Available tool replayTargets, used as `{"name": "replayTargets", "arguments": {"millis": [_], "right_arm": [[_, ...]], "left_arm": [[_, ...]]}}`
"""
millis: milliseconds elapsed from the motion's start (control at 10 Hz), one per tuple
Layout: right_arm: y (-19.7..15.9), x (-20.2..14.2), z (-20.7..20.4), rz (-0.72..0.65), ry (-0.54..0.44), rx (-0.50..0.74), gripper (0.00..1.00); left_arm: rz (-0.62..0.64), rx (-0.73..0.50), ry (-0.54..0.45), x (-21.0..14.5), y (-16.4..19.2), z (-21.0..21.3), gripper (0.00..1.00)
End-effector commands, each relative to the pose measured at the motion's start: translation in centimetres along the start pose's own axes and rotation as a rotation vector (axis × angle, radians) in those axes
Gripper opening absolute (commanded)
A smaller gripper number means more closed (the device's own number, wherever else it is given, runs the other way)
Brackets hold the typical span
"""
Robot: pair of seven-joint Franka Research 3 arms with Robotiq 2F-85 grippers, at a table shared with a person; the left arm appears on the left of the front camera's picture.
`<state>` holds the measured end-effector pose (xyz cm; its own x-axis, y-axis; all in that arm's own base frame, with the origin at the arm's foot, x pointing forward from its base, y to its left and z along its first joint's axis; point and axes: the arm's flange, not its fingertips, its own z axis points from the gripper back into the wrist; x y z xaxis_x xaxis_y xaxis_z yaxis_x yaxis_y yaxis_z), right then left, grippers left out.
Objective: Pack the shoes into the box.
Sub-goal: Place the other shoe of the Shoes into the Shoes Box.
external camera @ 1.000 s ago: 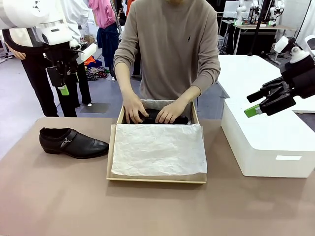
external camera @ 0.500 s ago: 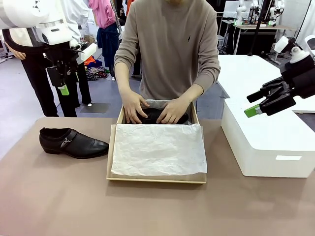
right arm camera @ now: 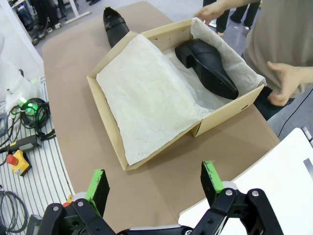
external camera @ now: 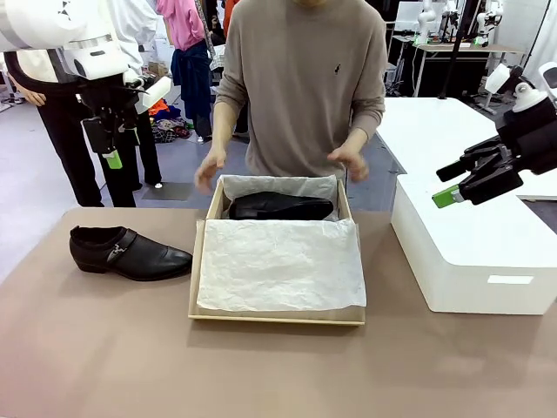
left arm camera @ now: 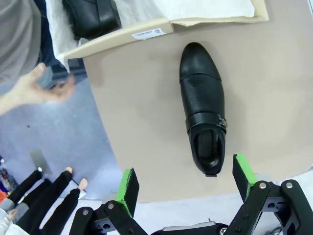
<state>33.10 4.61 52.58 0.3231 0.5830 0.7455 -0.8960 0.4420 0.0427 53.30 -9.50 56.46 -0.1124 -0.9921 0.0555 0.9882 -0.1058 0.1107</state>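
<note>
Hands (external camera: 207,170) of the person lifted off the boxed shoe (external camera: 280,206), now raised apart above the box (external camera: 202,261); both arms unmoved. That shoe lies along the box's far end, beyond the tissue paper (external camera: 278,261). Front view gives the second shoe (external camera: 129,252) side-on on the table, left of the box. Left wrist view gives its top, strap and buckle, heel end between the left gripper (left arm camera: 186,180) pads, well below them. Fingers spread, empty. Right gripper (right arm camera: 154,185) spread too, empty, high near the white box (external camera: 470,252), well apart from the shoebox.
</note>
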Motion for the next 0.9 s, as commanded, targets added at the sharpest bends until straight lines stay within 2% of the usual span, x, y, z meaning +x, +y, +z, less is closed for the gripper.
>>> {"name": "replayTargets", "arguments": {"millis": [0, 400, 800], "right_arm": [[-0.3, 0.0, -0.1, 0.024, -0.033, 0.016, 1.0], [-0.3, 0.0, -0.1, 0.024, -0.033, 0.016, 1.0], [-0.3, 0.0, -0.1, 0.024, -0.033, 0.016, 1.0]], "left_arm": [[0.006, 0.008, -0.002, -0.1, -0.1, 0.2, 1.0], [0.023, 0.01, 0.045, -1.7, -2.5, -0.8, 1.0], [0.166, 0.014, 0.035, -6.1, -6.1, -2.8, 1.0]]}}
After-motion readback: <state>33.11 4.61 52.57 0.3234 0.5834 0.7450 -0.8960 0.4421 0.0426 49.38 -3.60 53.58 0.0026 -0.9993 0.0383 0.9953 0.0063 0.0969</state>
